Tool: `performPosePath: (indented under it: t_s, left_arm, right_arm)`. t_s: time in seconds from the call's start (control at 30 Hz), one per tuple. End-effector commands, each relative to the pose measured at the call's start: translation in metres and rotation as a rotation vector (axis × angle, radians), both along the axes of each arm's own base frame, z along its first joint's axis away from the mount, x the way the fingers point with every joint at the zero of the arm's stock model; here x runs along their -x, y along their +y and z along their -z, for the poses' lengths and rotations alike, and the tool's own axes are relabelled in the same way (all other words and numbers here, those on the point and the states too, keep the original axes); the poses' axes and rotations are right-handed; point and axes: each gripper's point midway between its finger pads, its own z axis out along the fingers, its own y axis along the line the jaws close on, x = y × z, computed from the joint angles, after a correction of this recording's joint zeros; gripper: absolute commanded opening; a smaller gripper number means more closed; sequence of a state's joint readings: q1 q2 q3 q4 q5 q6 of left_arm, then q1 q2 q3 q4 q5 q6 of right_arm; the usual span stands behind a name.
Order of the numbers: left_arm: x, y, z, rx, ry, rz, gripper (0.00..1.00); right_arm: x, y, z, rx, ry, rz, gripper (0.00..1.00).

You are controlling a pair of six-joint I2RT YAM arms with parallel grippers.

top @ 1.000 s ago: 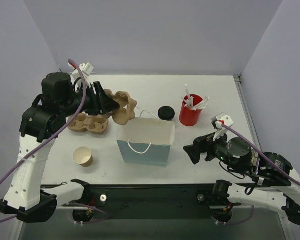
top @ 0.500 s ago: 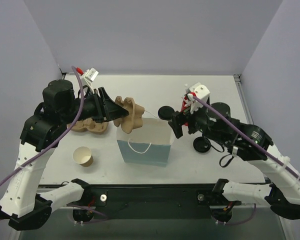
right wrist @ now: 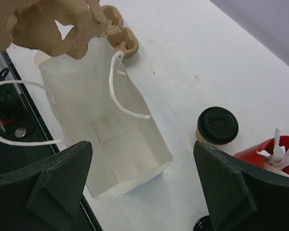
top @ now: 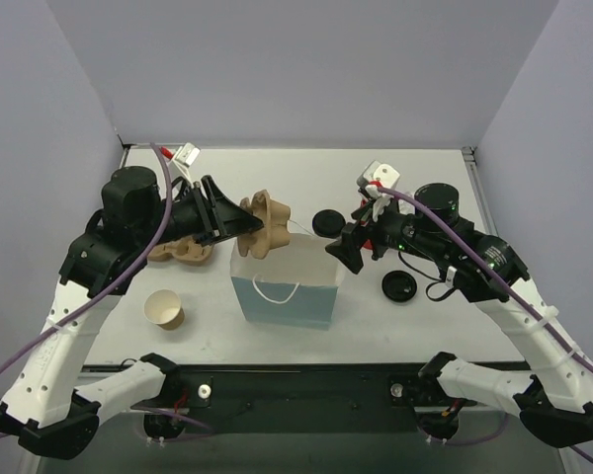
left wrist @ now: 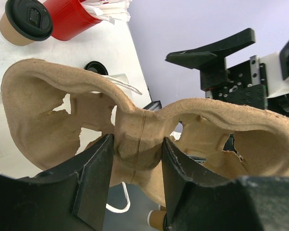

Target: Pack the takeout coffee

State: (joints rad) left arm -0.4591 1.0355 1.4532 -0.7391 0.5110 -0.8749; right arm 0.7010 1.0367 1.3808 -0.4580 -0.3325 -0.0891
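The takeout coffee (top: pixel 327 222), a tan cup with a black lid, stands behind the blue bag's right corner; it also shows in the left wrist view (left wrist: pixel 24 21) and the right wrist view (right wrist: pixel 216 126). The blue bag (top: pixel 287 286) stands open, white inside (right wrist: pixel 106 130). My left gripper (top: pixel 239 229) (left wrist: pixel 136 144) is shut on a brown pulp cup carrier (top: pixel 262 219) (left wrist: pixel 139 130), held above the bag's back left rim. My right gripper (top: pixel 346 252) (right wrist: pixel 142 144) is open and empty, above the bag's right edge, just in front of the coffee.
A second pulp carrier (top: pixel 178 249) lies at the left. A lidless tan cup (top: pixel 164 309) stands front left. A loose black lid (top: pixel 398 285) lies right of the bag. The red cup of straws (right wrist: pixel 269 156) stands beside the coffee, mostly hidden by my right arm from above.
My left gripper has carried the pulp carrier rightward over the bag's rim. My right arm has swung from the front right up to the bag's right side, uncovering the loose lid.
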Motion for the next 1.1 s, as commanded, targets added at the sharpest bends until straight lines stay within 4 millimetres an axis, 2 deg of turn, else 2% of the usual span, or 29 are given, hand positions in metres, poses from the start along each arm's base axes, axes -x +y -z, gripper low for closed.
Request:
performPosePath:
  t_s: [0.0, 0.2, 0.3, 0.47, 0.57, 0.6, 0.63, 0.7, 0.73, 0.83, 0.93, 1.03, 1.07]
  left_arm:
    - [-0.001, -0.011, -0.011, 0.039, -0.043, 0.045, 0.46]
    - [0.004, -0.022, 0.007, 0.024, -0.009, 0.073, 0.46]
    - [0.006, -0.025, 0.01, 0.014, -0.004, 0.082, 0.45]
    - [0.008, -0.025, 0.028, -0.054, 0.021, 0.079, 0.45]
    - [0.008, -0.023, 0.035, -0.089, 0.027, 0.074, 0.44]
    - [0.007, -0.022, 0.036, -0.105, 0.027, 0.063, 0.44]
    - [0.006, -0.021, 0.039, -0.123, 0.021, 0.059, 0.44]
    - [0.006, -0.018, 0.04, -0.152, 0.03, 0.049, 0.44]
    - [0.004, -0.019, 0.043, -0.171, 0.031, 0.051, 0.43]
    - [0.003, -0.019, 0.05, -0.227, 0.052, 0.046, 0.42]
    - [0.003, -0.019, 0.055, -0.284, 0.074, 0.034, 0.42]
    - [0.004, -0.022, 0.058, -0.315, 0.093, 0.02, 0.42]
    - [0.005, -0.023, 0.054, -0.314, 0.084, 0.016, 0.42]
  right_arm:
    - [0.01, 0.011, -0.001, -0.023, -0.053, -0.135, 0.89]
    - [0.008, 0.026, 0.02, -0.025, -0.005, -0.19, 0.82]
    - [-0.005, 0.03, 0.025, -0.012, -0.009, -0.165, 0.8]
    - [-0.028, 0.035, 0.032, 0.033, -0.045, -0.133, 0.79]
    - [-0.037, 0.035, 0.035, 0.054, -0.051, -0.12, 0.74]
    - [-0.041, 0.033, 0.035, 0.061, -0.055, -0.103, 0.7]
    - [-0.045, 0.033, 0.037, 0.067, -0.053, -0.094, 0.59]
    - [-0.05, 0.03, 0.036, 0.069, -0.057, -0.082, 0.46]
    - [-0.051, 0.03, 0.036, 0.068, -0.056, -0.079, 0.35]
    - [-0.049, 0.031, 0.029, 0.051, -0.062, -0.092, 0.19]
    - [-0.045, 0.03, 0.032, 0.034, -0.033, -0.089, 0.1]
    - [-0.036, 0.03, 0.037, 0.017, -0.001, -0.102, 0.08]
    - [-0.035, 0.03, 0.038, 0.015, 0.003, -0.1, 0.09]
